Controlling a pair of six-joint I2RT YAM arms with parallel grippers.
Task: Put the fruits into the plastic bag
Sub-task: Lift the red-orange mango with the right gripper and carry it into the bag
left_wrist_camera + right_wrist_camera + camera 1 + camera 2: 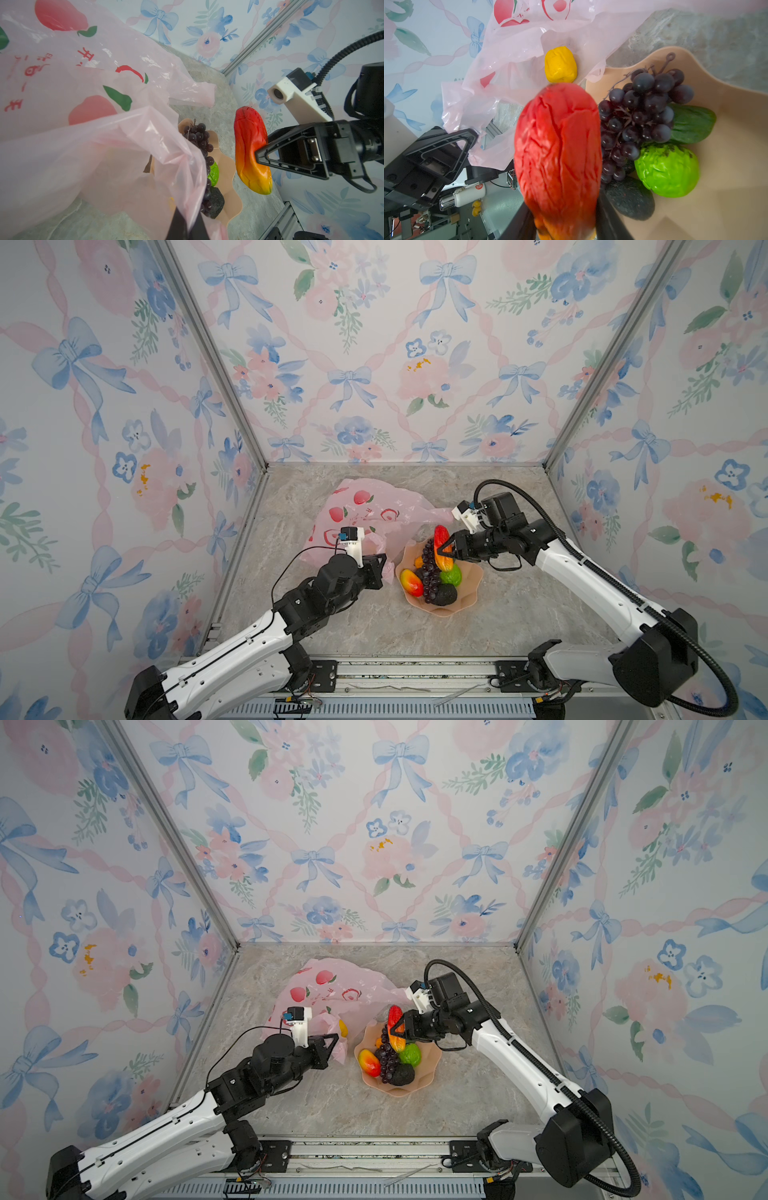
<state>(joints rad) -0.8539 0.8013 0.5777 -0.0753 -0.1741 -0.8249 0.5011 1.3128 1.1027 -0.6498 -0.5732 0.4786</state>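
Observation:
The pink plastic bag lies at the back of the table. My left gripper is shut on the bag's near edge and holds the mouth lifted. A yellow lemon lies inside that mouth. My right gripper is shut on a red-yellow mango, held upright above the bowl beside the bag's opening. The grape bunch, the bumpy green fruit, a second mango and a black avocado rest in the bowl.
The peach scalloped bowl stands right of the bag, between the two arms. Flowered walls close in the back and both sides. A metal rail runs along the front edge.

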